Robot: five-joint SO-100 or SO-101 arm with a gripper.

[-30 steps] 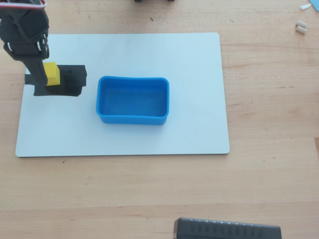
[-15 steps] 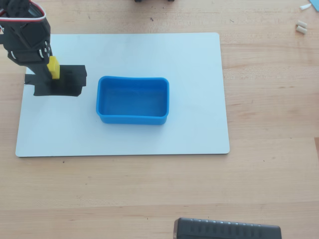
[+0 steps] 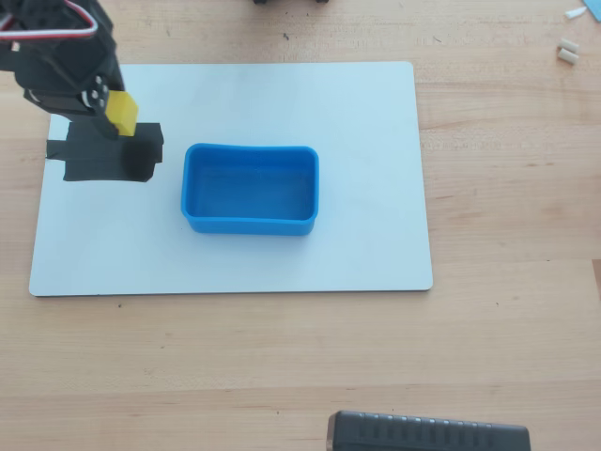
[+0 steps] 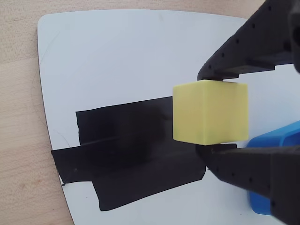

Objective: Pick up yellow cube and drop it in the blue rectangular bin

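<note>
Above the black tape patch (image 4: 136, 154), gripper (image 4: 213, 115) clamped around the yellow cube (image 4: 209, 112)

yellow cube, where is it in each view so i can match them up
Overhead view: the yellow cube sits upper left, held in the jaws above the black tape patch.
Wrist view: the yellow cube is right of centre, clamped between the jaws.
Shared landmark: the black tape patch on the white board, beside the blue rectangular bin.
</note>
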